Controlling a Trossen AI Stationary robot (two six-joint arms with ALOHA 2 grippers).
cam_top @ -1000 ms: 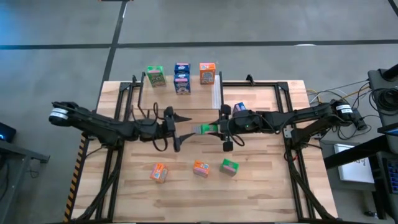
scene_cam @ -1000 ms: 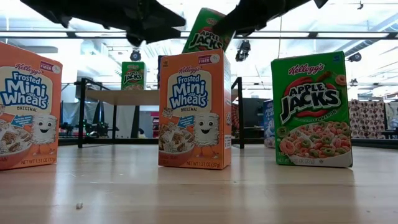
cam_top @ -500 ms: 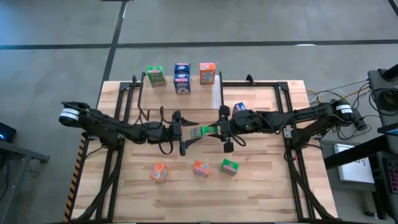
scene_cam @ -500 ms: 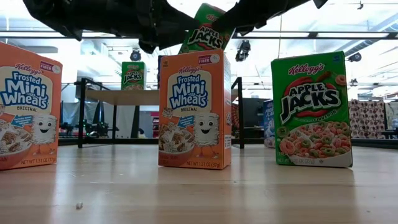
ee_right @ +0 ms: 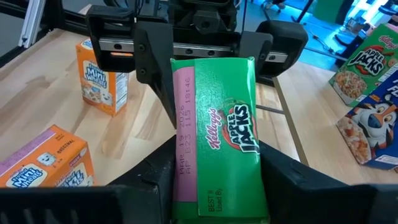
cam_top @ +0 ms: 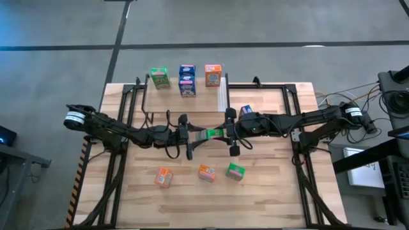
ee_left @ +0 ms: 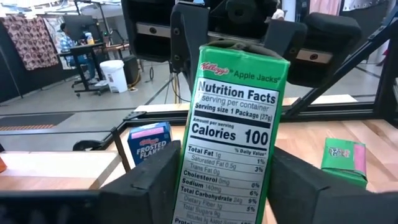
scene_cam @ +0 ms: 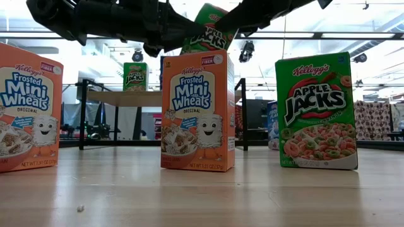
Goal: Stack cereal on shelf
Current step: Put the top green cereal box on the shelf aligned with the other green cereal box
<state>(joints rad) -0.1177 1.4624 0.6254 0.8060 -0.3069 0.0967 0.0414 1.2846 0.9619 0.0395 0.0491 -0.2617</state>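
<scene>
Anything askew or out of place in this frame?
Only one oddity: a blue cereal box lies alone on the table by the right arm, apart from the shelf row. The green box is held in mid-air between both grippers, apparently a handover.

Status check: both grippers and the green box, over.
Right gripper holds green box mid-air. Left gripper closing on its other end. Shelf path clear.
</scene>
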